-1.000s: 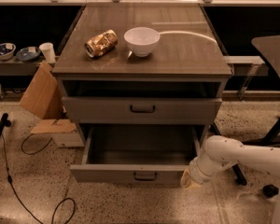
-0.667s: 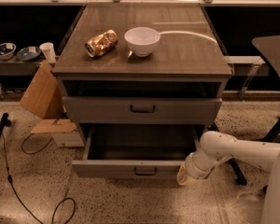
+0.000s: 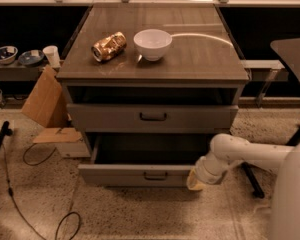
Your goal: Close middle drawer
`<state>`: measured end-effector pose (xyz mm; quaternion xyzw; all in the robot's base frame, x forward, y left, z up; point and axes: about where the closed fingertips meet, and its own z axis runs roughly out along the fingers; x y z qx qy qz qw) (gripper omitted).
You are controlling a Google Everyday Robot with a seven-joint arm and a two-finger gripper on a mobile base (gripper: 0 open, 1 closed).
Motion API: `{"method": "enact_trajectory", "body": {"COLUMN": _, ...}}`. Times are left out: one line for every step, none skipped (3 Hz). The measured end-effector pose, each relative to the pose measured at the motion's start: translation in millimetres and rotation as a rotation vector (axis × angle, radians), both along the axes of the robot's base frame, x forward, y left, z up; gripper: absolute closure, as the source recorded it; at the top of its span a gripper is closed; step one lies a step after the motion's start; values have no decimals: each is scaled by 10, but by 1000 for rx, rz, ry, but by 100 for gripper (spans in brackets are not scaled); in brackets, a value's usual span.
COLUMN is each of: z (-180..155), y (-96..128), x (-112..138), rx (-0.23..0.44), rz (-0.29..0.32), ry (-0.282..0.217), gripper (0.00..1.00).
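Grey wooden middle drawer (image 3: pixel 140 175) stands pulled out; the tool (image 3: pixel 195 180) sits at its front's right end, its grip state impossible to tell.

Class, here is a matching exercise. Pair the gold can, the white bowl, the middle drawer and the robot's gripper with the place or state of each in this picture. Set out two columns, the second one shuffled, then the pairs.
Column 1
1. gold can
2. white bowl
3. middle drawer
4. gripper

Column 2
A. pulled out, inside open to view
B. lying on its side on the cabinet top
C. low down, at the right end of the open drawer's front
D. standing upright on the cabinet top, right of the can

Pairs: 1-B, 2-D, 3-A, 4-C
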<state>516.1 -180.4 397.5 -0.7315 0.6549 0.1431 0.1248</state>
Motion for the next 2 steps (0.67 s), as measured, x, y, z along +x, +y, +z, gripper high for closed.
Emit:
{"method": "enact_trajectory", "body": {"z": 2, "y": -4, "x": 27, "rx": 0, "rz": -6, "ry": -1, "gripper": 100}}
{"method": "enact_trajectory", "body": {"z": 18, "y": -33, "x": 277, "rx": 4, "rz": -55, "ry": -5, "gripper": 100}}
